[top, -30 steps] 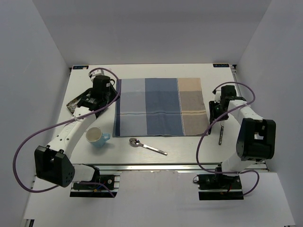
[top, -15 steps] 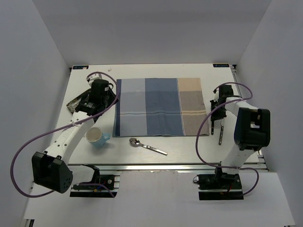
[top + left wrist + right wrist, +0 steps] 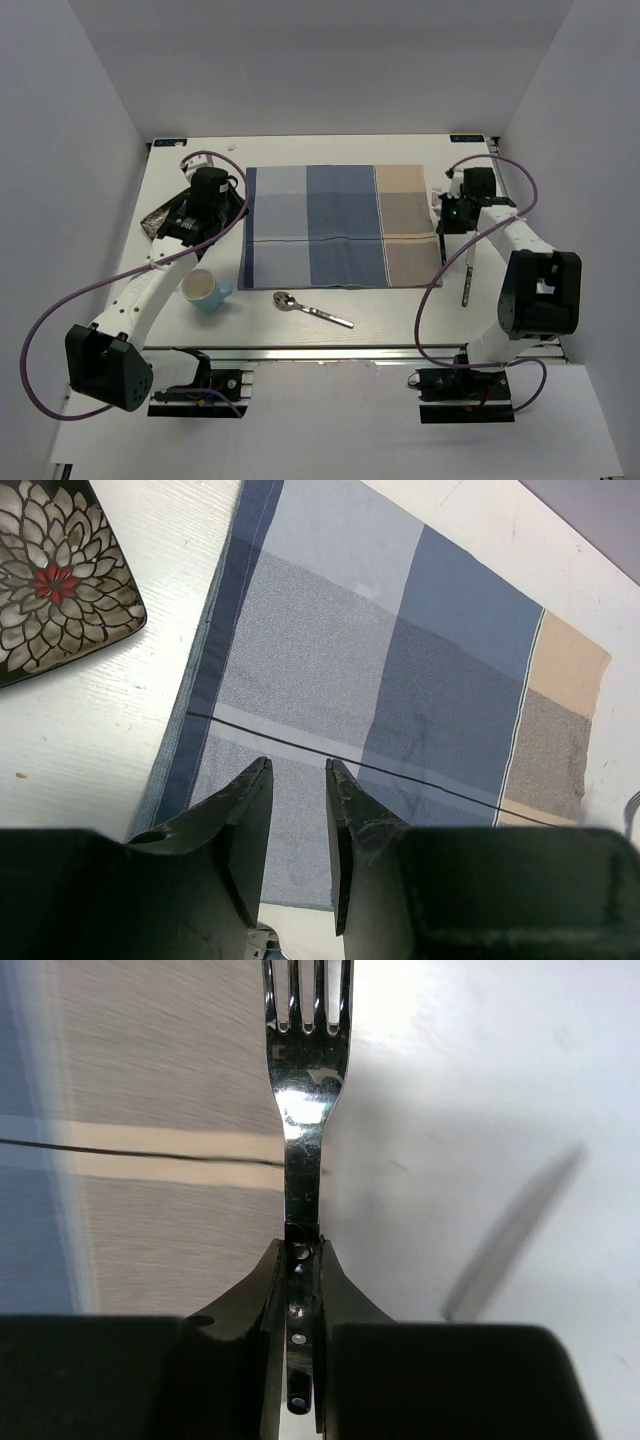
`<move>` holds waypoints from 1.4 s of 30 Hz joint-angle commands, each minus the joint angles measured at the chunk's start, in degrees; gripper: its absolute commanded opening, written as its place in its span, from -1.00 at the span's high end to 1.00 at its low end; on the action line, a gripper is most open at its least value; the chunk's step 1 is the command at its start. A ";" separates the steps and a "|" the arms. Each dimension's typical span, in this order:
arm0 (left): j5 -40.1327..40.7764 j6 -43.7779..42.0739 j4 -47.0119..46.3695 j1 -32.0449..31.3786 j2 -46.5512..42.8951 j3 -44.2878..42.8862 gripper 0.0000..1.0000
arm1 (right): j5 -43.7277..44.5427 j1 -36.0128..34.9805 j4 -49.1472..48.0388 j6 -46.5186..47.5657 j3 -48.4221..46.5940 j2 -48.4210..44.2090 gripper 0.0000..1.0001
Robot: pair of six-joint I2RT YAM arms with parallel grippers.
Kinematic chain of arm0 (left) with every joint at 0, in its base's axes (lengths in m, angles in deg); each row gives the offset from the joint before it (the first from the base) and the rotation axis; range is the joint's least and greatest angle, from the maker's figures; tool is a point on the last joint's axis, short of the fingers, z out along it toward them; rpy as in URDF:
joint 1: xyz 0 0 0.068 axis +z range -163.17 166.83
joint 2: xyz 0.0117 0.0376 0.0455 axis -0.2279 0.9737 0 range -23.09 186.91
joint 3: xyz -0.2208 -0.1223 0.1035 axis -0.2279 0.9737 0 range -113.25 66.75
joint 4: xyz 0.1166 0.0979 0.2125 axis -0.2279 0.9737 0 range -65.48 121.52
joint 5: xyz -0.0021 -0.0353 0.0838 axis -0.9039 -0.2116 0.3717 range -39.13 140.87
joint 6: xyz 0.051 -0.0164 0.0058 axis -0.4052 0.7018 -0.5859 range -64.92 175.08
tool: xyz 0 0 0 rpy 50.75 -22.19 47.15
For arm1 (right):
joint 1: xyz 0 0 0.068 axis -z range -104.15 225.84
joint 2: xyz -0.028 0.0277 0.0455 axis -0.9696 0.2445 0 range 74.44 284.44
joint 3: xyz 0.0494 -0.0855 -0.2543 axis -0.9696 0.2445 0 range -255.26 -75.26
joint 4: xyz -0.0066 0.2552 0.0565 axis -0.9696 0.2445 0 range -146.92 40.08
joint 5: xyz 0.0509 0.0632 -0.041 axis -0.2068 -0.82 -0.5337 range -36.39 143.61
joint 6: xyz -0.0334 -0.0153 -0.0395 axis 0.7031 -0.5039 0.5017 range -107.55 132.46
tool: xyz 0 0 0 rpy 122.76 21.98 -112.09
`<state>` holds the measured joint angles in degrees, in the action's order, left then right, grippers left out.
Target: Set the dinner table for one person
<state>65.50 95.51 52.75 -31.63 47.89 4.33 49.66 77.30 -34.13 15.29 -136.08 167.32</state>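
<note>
White table (image 3: 400,310), checked mat (image 3: 340,225) ctr, grey walls (image 3: 70,120)

The placemat (image 3: 340,225) lies flat in the middle of the desk (image 3: 400,308), its top open from above. The plate (image 3: 55,575) sits just off its left edge. The cup (image 3: 205,290) and spoon (image 3: 312,310) take the near-left strip. On the right, the knife (image 3: 467,285) lies in the narrow strip beside the cloth. The right claw (image 3: 303,1252), clamped on a fork (image 3: 303,1110), hangs over that edge. White walls (image 3: 60,150) close both sides.
</note>
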 commanded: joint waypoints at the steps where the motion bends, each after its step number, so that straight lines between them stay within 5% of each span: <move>1: 1.28 -0.61 -0.98 0.26 -2.42 -2.01 0.23 | -6.51 -6.62 -2.57 -1.67 -4.48 -3.93 1.00; 9: 0.22 1.85 -0.72 0.26 -5.32 -0.78 0.23 | -12.31 -27.78 -16.18 -25.74 -2.29 -4.56 1.00; 15: 0.92 2.90 3.75 0.27 -8.13 -1.39 0.23 | -14.25 -38.79 -20.32 -48.83 -15.27 9.76 1.00; 20: 2.42 2.82 5.26 0.26 -11.29 -1.22 0.23 | -12.32 -42.06 -14.81 -58.44 -32.04 25.28 1.00; 23: 2.77 2.38 5.61 0.26 -12.53 -0.61 0.23 | -10.65 -42.32 -15.57 -62.32 -34.19 28.13 1.00; 42: 3.74 0.27 7.89 0.26 -13.41 -0.69 0.22 | -1.42 -46.45 -18.92 -51.00 -35.16 36.05 1.00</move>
<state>68.54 96.38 60.20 -31.63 35.22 4.44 45.55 30.44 -50.07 -38.44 -169.33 202.69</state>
